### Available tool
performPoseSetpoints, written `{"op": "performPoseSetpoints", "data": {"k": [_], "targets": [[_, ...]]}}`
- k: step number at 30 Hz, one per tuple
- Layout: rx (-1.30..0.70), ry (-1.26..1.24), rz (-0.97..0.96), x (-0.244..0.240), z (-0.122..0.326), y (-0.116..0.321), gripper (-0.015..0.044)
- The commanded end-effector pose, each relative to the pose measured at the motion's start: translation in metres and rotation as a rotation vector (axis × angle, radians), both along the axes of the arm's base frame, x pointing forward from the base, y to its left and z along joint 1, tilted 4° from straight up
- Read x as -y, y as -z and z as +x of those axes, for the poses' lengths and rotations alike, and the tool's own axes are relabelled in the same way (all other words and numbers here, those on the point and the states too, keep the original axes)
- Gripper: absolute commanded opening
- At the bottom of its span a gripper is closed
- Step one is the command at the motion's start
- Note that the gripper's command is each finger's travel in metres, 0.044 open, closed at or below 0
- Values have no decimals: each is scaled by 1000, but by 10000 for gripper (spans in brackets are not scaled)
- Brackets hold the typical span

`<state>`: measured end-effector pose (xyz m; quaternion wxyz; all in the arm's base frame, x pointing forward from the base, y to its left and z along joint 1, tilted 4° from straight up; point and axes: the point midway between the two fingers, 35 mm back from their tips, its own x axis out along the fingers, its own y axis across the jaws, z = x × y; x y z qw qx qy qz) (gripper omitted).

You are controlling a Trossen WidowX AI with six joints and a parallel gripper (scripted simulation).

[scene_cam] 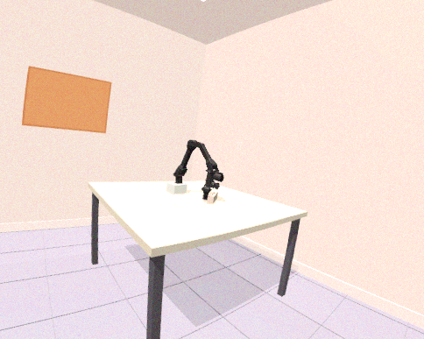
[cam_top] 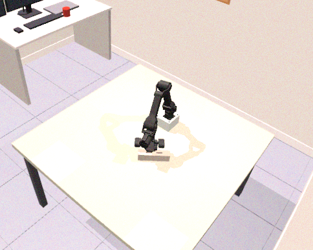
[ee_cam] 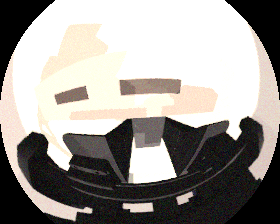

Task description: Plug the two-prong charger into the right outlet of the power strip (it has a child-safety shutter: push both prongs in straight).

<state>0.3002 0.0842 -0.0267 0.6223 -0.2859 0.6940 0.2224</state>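
The power strip (cam_top: 154,157) (scene_cam: 212,197) is a pale block on the table, with its brownish side toward the top camera. My gripper (cam_top: 149,150) (ee_cam: 145,118) points down over the left part of the strip as the top view shows it, close to its top. It is shut on the charger, a small grey block (ee_cam: 149,124) between the fingertips in the wrist view. The prongs are hidden, and I cannot tell whether they are in an outlet. Despite the glare, two dark slots show above the fingers in the wrist view.
The arm's pale base (cam_top: 168,123) (scene_cam: 177,188) stands on the table (cam_top: 96,176) (scene_cam: 183,222) behind the strip. Arm shadows fall on the table around the strip. A desk (cam_top: 90,10) with a red cup (cam_top: 66,11) stands far off at the back left.
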Motion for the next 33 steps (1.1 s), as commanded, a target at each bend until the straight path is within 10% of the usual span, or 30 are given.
{"op": "performPoseSetpoints", "data": {"k": [1,7,24,33], "targets": [[1,0,0,0,0,0,0],[1,0,0,0,0,0,0],[1,0,1,0,0,0,440],[5,-1,4,2,-2,0,440]]}}
